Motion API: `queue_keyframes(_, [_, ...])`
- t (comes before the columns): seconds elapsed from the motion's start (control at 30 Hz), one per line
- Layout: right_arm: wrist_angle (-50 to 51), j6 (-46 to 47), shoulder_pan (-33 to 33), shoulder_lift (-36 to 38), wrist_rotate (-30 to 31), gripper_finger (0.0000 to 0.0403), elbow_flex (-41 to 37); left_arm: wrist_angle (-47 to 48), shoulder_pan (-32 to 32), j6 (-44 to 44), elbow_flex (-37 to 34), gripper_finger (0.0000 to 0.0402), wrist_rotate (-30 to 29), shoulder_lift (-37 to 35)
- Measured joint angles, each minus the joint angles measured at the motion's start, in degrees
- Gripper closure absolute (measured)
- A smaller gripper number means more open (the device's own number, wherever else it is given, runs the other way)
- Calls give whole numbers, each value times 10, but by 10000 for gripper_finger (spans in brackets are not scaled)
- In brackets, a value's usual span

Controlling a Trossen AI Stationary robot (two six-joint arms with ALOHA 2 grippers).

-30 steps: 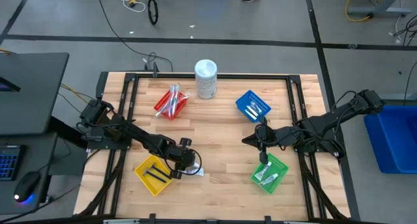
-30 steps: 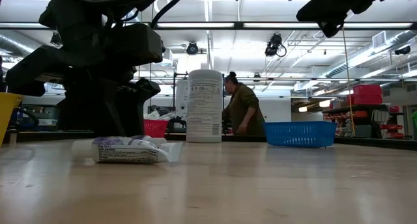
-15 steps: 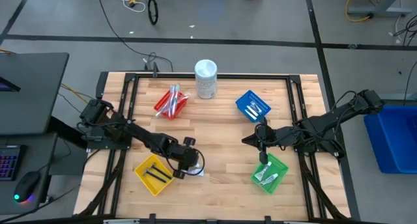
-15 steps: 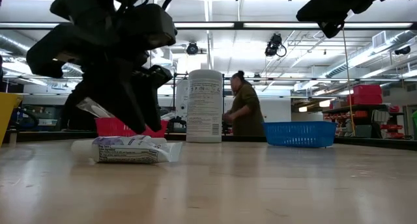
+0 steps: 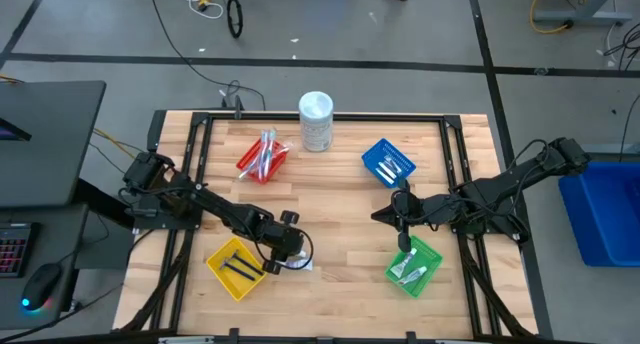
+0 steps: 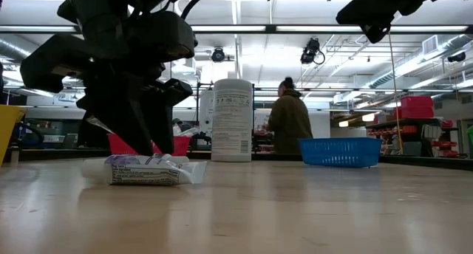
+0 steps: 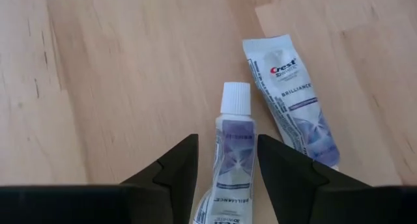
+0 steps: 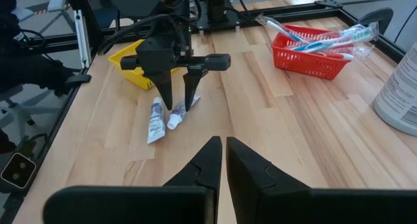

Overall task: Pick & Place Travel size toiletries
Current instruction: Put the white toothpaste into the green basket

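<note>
Two small white toothpaste tubes are at the table's near middle. One tube (image 7: 293, 107) lies flat on the wood (image 6: 148, 170). The other tube (image 7: 233, 120), white cap forward, is between the fingers of my left gripper (image 7: 227, 146), which is part open around it beside the yellow basket (image 5: 236, 267). My right gripper (image 8: 220, 152) is shut and holds nothing, up in the air above the far edge of the green basket (image 5: 414, 264), which has toiletries in it. My left gripper's two open fingers stand either side of the tube's flat body (image 7: 233, 160), behind the cap. The fingers (image 8: 168, 97) slant steeply down from above and from the table's left. The tube lies flat on the wood.
A red basket (image 5: 262, 156) with toothbrushes and a blue basket (image 5: 388, 162) stand toward the far side, with a tall white container (image 5: 316, 121) at the far edge. The yellow basket holds thin black pieces. A person stands in the room beyond the table.
My left gripper has risen a little off the table. The tube between its fingers has stayed lying on the table. The other tube has stayed flat where it was.
</note>
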State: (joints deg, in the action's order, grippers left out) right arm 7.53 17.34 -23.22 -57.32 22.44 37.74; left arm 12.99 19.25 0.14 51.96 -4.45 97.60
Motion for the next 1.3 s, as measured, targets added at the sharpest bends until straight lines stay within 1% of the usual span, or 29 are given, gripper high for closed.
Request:
queue_keyframes(0.37, [0, 0, 0, 0, 0, 375, 0, 0, 0, -1, -12, 234, 0, 1])
queue_keyframes(0.47, [0, 0, 0, 0, 0, 373, 0, 6, 0, -1, -13, 234, 3, 13])
queue_keyframes(0.53, [0, 0, 0, 0, 0, 373, 0, -2, 1, -6, -11, 234, 16, 26])
queue_keyframes(1.3, [0, -2, 0, 0, 0, 374, 0, 0, 2, -9, -11, 235, 9, 26])
